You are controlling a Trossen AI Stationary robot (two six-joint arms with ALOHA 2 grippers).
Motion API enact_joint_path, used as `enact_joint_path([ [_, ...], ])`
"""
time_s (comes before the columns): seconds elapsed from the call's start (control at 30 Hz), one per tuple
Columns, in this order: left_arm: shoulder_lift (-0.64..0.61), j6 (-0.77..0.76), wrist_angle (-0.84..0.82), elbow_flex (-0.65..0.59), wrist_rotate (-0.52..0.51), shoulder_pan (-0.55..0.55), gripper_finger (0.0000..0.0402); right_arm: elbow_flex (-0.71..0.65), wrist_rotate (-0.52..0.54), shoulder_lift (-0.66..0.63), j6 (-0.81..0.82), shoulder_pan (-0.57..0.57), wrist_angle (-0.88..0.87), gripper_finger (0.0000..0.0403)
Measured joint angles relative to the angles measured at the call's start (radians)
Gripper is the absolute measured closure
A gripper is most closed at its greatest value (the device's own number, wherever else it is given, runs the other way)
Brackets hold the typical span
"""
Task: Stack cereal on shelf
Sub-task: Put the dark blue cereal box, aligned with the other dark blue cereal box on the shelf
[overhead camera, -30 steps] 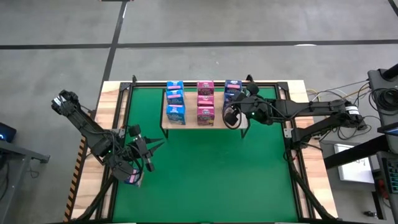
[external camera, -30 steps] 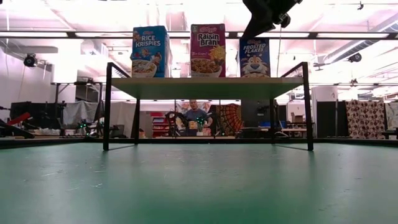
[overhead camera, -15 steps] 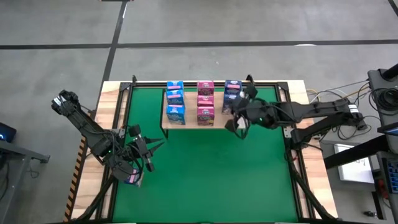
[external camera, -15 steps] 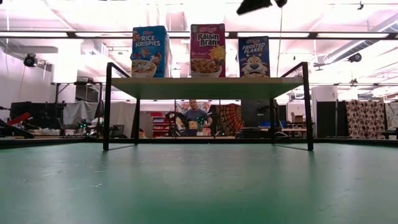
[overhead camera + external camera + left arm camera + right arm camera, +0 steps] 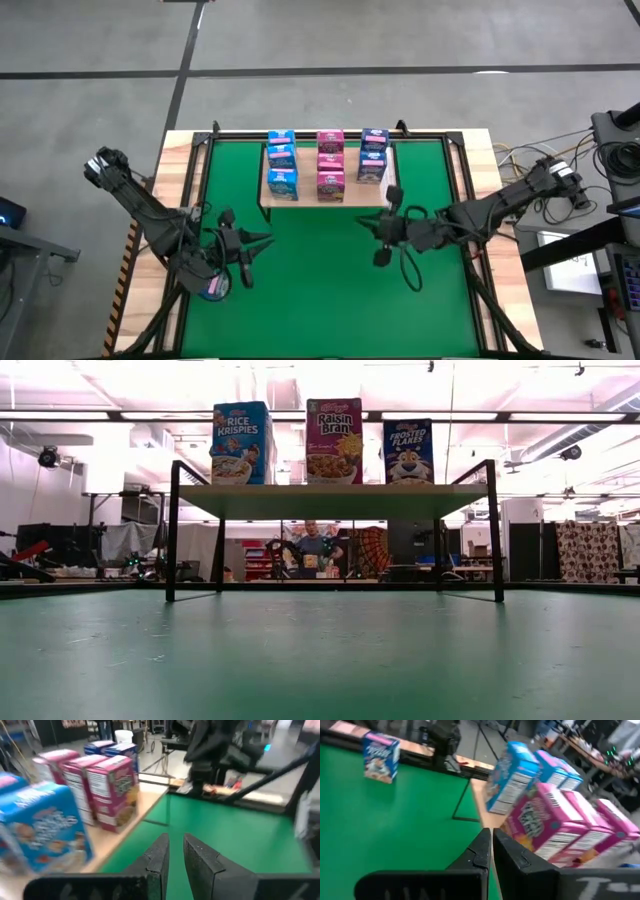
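Note:
The shelf point(image 5: 352, 197), a light-wood board in a black frame, stands at the far middle of the green mat. On it stand three light blue boxes point(image 5: 281, 160), three pink boxes point(image 5: 330, 160) and two dark blue boxes point(image 5: 372, 155). Their front row shows in the low view point(image 5: 335, 440). One more dark blue box point(image 5: 381, 757) stands upright on the mat by the left arm point(image 5: 213, 288). My right gripper point(image 5: 366, 222) is shut and empty over the mat, just near of the shelf. My left gripper point(image 5: 262, 240) is nearly shut and empty at the mat's left, pointing right.
The black frame point(image 5: 460, 190) runs around the green mat. Wooden table strips lie on both sides point(image 5: 180, 170). Cables hang below the right arm point(image 5: 408, 270). The middle and near part of the mat point(image 5: 330, 300) is bare. A person stands in the room behind the shelf point(image 5: 314, 550).
My right gripper has drawn back from the dark blue boxes on the shelf toward the table's near edge and come out over the mat, leaving the low view. The dark blue boxes stay on the shelf. My left gripper has shifted a little toward the right.

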Motion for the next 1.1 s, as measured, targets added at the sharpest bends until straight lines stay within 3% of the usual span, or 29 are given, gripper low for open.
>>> enact_joint_path([
  [0.1, 0.064, -0.092, -0.001, 0.057, 0.031, 0.000, 0.0362, -0.062, 0.000, -0.002, -0.033, 0.036, 0.067, 0.0394],
  [0.2, 0.147, -0.210, -0.107, 0.152, 0.108, 0.001, 0.0362, -0.117, -0.001, -0.010, -0.056, 0.068, 0.125, 0.0394],
  [0.27, 0.201, -0.349, -0.279, 0.255, 0.189, 0.011, 0.0362, -0.144, -0.003, -0.023, -0.089, 0.085, 0.156, 0.0394],
  [0.4, 0.335, -0.682, -0.809, 0.465, 0.375, 0.018, 0.0362, -0.154, -0.004, -0.065, -0.129, 0.101, 0.173, 0.0394],
  [0.53, 0.423, -1.083, -1.218, 0.578, 0.787, 0.023, 0.0362, -0.167, -0.053, -0.106, -0.092, 0.106, 0.160, 0.0394],
  [0.6, 0.441, -1.177, -1.247, 0.582, 0.942, 0.008, 0.0362, -0.172, -0.102, -0.114, -0.104, 0.106, 0.157, 0.0394],
  [0.67, 0.442, -1.249, -1.225, 0.573, 1.016, -0.009, 0.0362, -0.173, -0.114, -0.119, -0.122, 0.106, 0.159, 0.0394],
  [0.87, 0.430, -1.392, -1.246, 0.564, 1.043, -0.041, 0.0362, -0.175, -0.124, -0.119, -0.138, 0.106, 0.160, 0.0394],
  [1.1, 0.428, -1.407, -1.279, 0.557, 1.042, -0.045, 0.0347, -0.175, -0.139, -0.120, -0.150, 0.106, 0.158, 0.0394],
])
